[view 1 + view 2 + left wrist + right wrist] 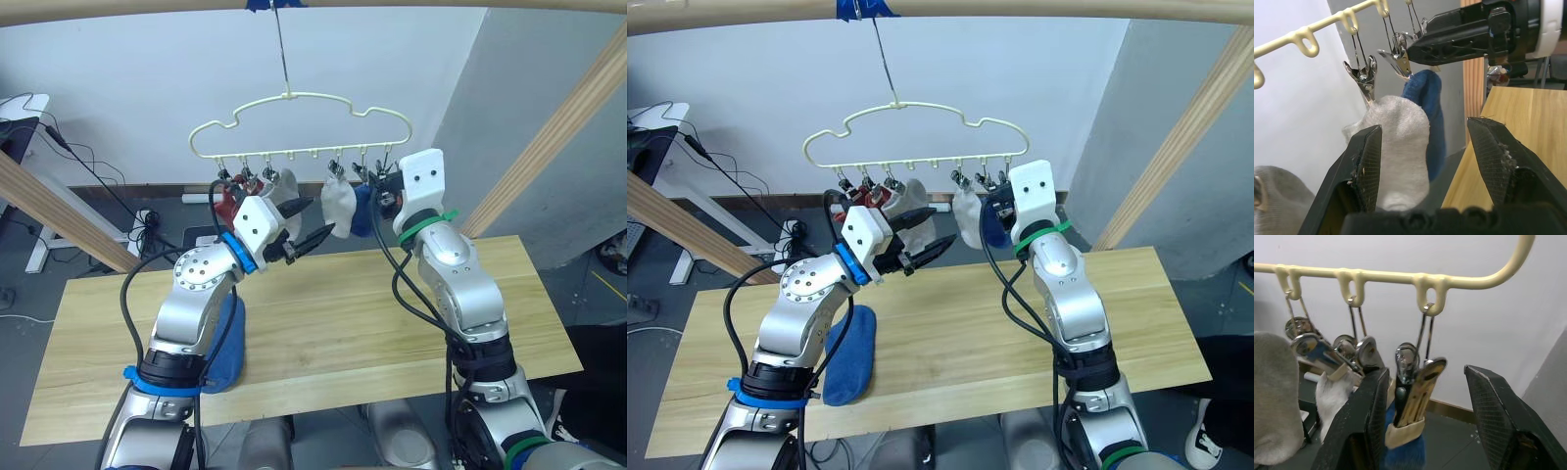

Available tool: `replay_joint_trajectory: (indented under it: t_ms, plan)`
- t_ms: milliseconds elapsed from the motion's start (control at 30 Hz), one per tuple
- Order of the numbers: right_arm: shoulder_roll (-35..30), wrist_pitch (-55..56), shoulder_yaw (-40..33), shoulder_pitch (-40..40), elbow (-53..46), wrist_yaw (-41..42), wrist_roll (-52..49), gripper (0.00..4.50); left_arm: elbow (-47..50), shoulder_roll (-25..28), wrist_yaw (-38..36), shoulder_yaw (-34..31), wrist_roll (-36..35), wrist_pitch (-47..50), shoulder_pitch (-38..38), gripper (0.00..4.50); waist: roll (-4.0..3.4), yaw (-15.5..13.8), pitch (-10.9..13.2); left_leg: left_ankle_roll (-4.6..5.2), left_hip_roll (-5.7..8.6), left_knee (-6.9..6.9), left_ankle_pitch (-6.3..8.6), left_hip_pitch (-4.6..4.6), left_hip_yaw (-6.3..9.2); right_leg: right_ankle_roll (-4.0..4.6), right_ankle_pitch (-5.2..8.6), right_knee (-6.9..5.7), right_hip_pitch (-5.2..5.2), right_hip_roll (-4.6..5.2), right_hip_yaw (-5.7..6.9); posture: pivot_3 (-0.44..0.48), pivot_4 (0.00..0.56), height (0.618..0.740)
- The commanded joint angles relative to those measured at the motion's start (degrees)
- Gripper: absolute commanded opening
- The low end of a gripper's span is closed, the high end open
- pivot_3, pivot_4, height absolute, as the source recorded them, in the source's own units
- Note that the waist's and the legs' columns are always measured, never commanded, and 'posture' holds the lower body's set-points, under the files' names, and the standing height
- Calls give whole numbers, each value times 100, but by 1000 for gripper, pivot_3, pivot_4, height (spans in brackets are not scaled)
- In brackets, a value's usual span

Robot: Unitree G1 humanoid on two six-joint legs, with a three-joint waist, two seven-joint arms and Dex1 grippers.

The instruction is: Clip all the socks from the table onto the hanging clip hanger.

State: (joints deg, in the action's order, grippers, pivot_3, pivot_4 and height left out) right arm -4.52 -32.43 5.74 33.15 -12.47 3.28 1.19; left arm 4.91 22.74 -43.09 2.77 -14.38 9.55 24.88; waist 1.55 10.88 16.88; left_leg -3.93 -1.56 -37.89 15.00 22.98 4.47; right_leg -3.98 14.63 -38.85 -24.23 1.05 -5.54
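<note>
The pale yellow clip hanger (pixel 299 122) hangs from the top pole above the table's (pixel 372 323) far edge. On its clips hang a rust red sock (pixel 227 201), two light grey socks (pixel 287 189) (pixel 339 206) and a blue sock (pixel 362 211). Another blue sock (pixel 850 357) lies on the table near the left, partly behind my left arm. My left gripper (pixel 315 219) is open just in front of the middle grey sock (pixel 1400 147), holding nothing. My right gripper (pixel 1425 372) is open at the hanger's right end, with a metal clip (pixel 1415 387) and the blue sock's top (pixel 1405 450) between its fingers.
Thick wooden frame poles slant down at the left (pixel 59 211) and right (pixel 558 127), with a cross pole (pixel 441 5) on top. Cables and a white stand (pixel 29 108) sit on the floor behind the table to the left.
</note>
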Motion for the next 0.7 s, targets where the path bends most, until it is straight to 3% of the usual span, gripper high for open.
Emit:
replay_joint_trajectory:
  t_ms: [33, 700]
  plan:
    - [23, 139, -103, 66, -178, -129, 91, 2521, 190, 28, 5, 12, 18, -134, -40, 3038, 0, 0, 0, 0, 0, 0, 0, 0, 0, 0, 0, 0, 0, 0, 0, -176, 210, 740]
    - [279, -377, -459, 209, -166, -11, -316, 2521, 180, 12, -11, 105, 72, -195, -47, 3038, -1, 4, -2, 0, 0, -3, 0, -2, 0, 1, 0, -6, 0, 0, 0, -179, 213, 740]
